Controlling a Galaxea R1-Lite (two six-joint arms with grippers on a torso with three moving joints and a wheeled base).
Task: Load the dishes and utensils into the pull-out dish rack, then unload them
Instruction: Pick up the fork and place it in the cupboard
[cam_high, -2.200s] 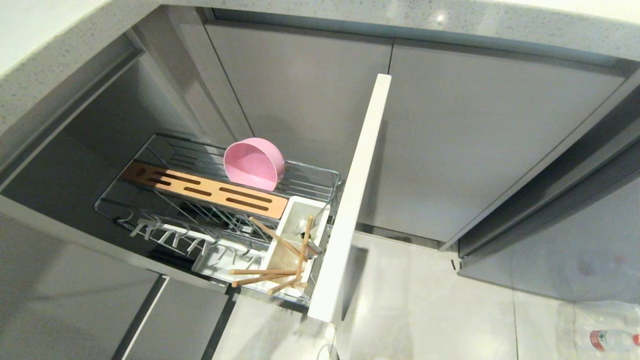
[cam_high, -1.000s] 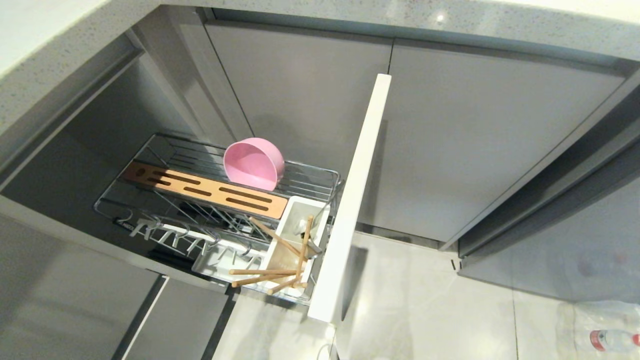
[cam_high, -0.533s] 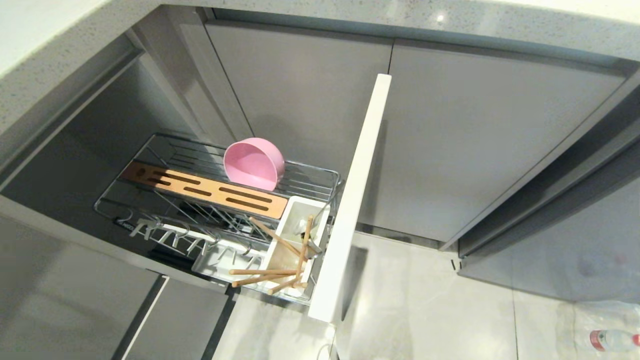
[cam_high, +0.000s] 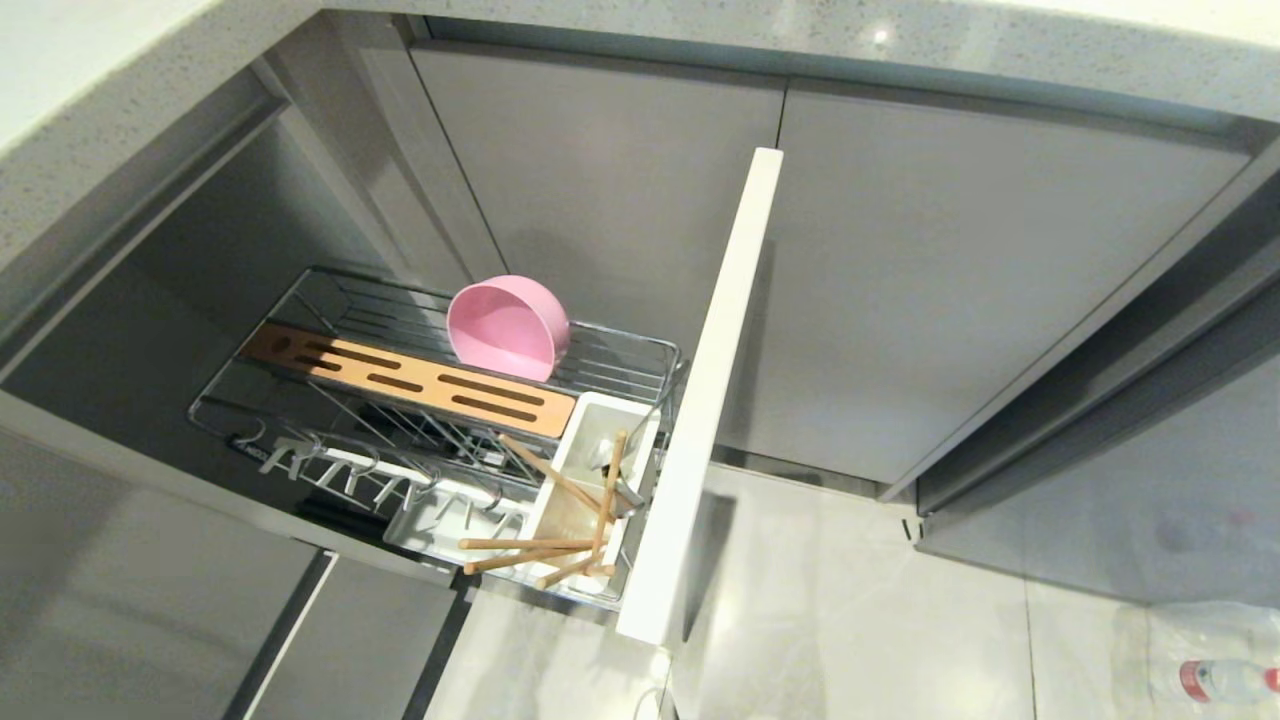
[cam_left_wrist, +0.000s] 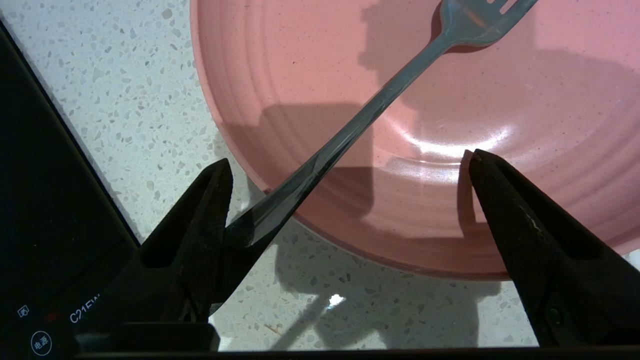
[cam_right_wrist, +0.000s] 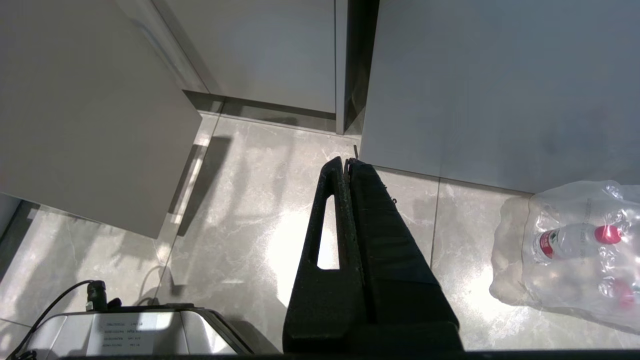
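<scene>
Nothing has moved in the head view since the earlier frames: the bowl (cam_high: 508, 327) leans in the rack (cam_high: 640, 350) and the chopsticks (cam_high: 545, 545) sprawl from the caddy (cam_high: 645, 420). Up on the counter (cam_left_wrist: 125, 100), the left gripper (cam_left_wrist: 350, 165) hangs with jaws spread wide over the plate (cam_left_wrist: 500, 75), the fork (cam_left_wrist: 360, 120) touching one finger (cam_left_wrist: 210, 200). Careful: closing off-centre could skid that slim handle away. The right gripper (cam_right_wrist: 348, 162) is parked over the floor, jaws pressed together.
</scene>
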